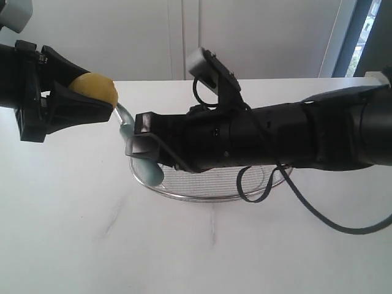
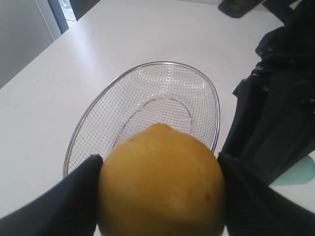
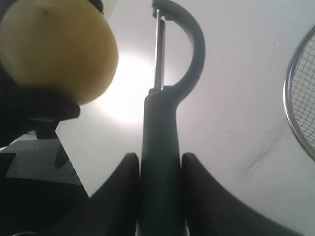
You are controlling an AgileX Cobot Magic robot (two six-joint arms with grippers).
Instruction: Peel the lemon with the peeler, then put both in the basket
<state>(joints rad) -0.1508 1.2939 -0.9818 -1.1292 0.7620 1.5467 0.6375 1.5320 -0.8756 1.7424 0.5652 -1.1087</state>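
Two claws hold things above the table (image 1: 73, 233). The left claw (image 1: 101, 95) pinches the lemon (image 1: 95, 89), at ten o'clock from the basket (image 1: 208, 195). The right claw (image 3: 160, 164) clamps the peeler (image 3: 160, 128), with its blade just beside the lemon. Hard blade pressure could twist the round lemon loose.

The exterior view faces the white desk (image 1: 73, 245) from slightly above and at middle distance, a pale wall (image 1: 257, 37) behind it. The left hand (image 1: 101, 92) is at the upper left of the frame, and the black right arm (image 1: 294, 135) stretches from the right edge over the shallow oval silver wire-mesh basket (image 1: 202, 187) at centre. The left wrist view sits very close behind the small round bright yellow lemon (image 2: 162, 182) and looks down past it onto the basket (image 2: 147, 108) and the desk. The right wrist view looks from low and near along the thick-handled teal-green swivel peeler (image 3: 160, 162), sharing the lemon (image 3: 59, 49), the basket rim (image 3: 299, 98) and the desk with both others.
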